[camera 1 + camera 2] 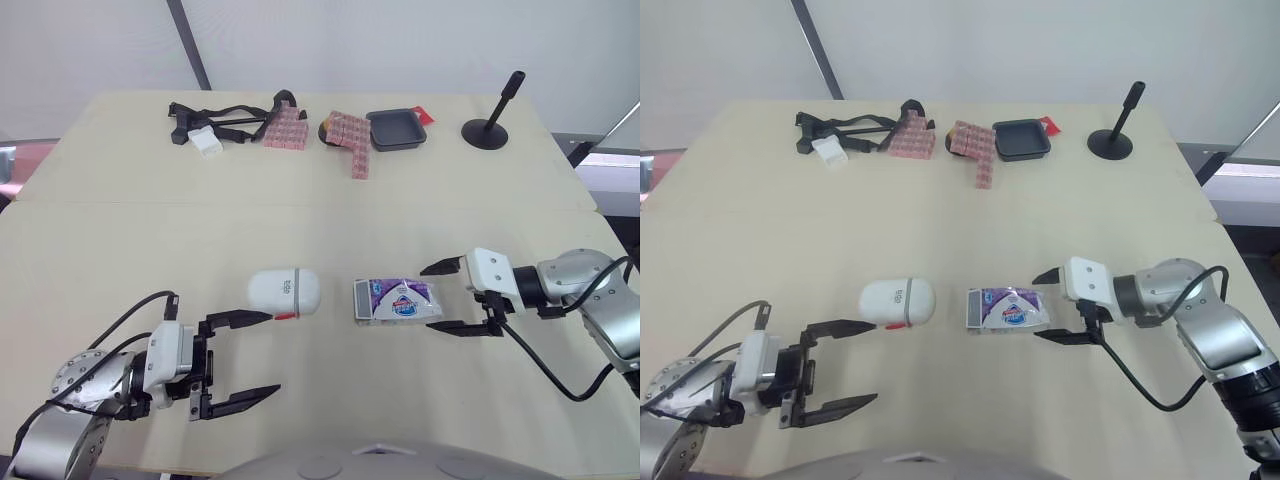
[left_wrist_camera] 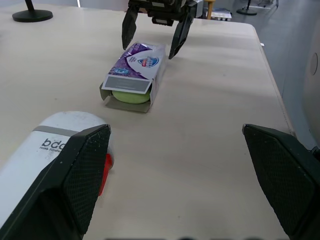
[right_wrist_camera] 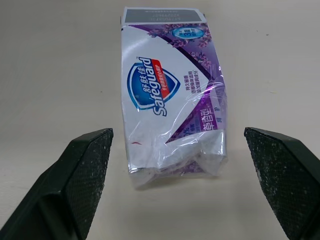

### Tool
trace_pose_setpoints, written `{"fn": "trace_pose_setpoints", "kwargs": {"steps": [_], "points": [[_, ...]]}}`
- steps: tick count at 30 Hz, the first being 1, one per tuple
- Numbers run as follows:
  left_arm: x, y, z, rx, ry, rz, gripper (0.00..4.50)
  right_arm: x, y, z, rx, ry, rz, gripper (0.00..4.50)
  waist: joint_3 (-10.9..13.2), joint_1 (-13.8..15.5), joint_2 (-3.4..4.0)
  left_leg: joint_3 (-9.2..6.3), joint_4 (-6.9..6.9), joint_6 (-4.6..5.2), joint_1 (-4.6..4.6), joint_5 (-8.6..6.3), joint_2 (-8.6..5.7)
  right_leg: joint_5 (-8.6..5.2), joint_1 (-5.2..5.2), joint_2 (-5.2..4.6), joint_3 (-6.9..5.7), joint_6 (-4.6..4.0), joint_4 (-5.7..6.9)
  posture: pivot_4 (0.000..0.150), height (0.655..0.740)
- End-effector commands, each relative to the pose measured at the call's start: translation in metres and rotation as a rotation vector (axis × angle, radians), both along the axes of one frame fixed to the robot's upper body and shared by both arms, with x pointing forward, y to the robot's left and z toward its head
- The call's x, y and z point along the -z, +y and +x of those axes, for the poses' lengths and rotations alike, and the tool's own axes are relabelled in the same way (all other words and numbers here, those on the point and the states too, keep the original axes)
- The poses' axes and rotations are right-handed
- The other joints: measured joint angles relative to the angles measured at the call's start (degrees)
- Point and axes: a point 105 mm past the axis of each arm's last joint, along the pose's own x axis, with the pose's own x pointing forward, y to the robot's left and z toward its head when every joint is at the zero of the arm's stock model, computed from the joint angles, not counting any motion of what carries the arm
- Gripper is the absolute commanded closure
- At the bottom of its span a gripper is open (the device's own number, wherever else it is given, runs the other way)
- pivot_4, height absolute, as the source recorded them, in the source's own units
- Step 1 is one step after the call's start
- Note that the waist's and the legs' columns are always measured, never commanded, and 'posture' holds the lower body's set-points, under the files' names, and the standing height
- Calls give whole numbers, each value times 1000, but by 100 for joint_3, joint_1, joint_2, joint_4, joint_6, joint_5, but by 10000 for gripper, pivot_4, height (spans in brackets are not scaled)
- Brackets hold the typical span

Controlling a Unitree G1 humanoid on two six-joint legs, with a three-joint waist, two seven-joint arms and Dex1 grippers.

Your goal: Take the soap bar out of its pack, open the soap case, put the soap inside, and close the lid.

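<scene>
The purple and white soap pack [image 1: 396, 300] lies flat on the table's middle, its left end open. In the left wrist view the green soap bar [image 2: 130, 96] shows inside that open end. The white soap case [image 1: 285, 290] lies shut to the pack's left, with a red latch at its front. My right gripper [image 1: 447, 297] is open just right of the pack's crumpled end, its fingers level with it and not touching. My left gripper [image 1: 253, 355] is open below the case, its upper fingertip [image 1: 258, 317] close to the red latch.
Along the far edge lie a black strap bundle [image 1: 215, 122], pink packets [image 1: 285, 128], more pink packets [image 1: 352, 135], a black tray [image 1: 396, 129] and a black stand [image 1: 488, 125]. A seam [image 1: 300, 206] crosses the table. Bare table surrounds the pack and case.
</scene>
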Motion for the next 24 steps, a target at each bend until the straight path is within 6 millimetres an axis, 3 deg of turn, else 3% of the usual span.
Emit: {"fn": "trace_pose_setpoints", "kwargs": {"steps": [1,20,24], "points": [[-6,-4,0,8,-44,-6,163,-3,2,1,-10,-22,2,0,0,1,0,0,0,0,0,0,0,0,1,0,0,0,0,1500,7400],[-4,-8,1,5,-50,-8,163,6,6,1,27,-7,34,0,-7,-13,-2,0,0,-1,1,0,-1,0,9,0,0,0,0,1500,7400],[-4,-8,3,2,-50,-6,0,9,8,2,44,-8,46,12264,-9,-12,-1,0,0,-1,2,0,-1,0,10,0,0,0,1,1500,7400]]}}
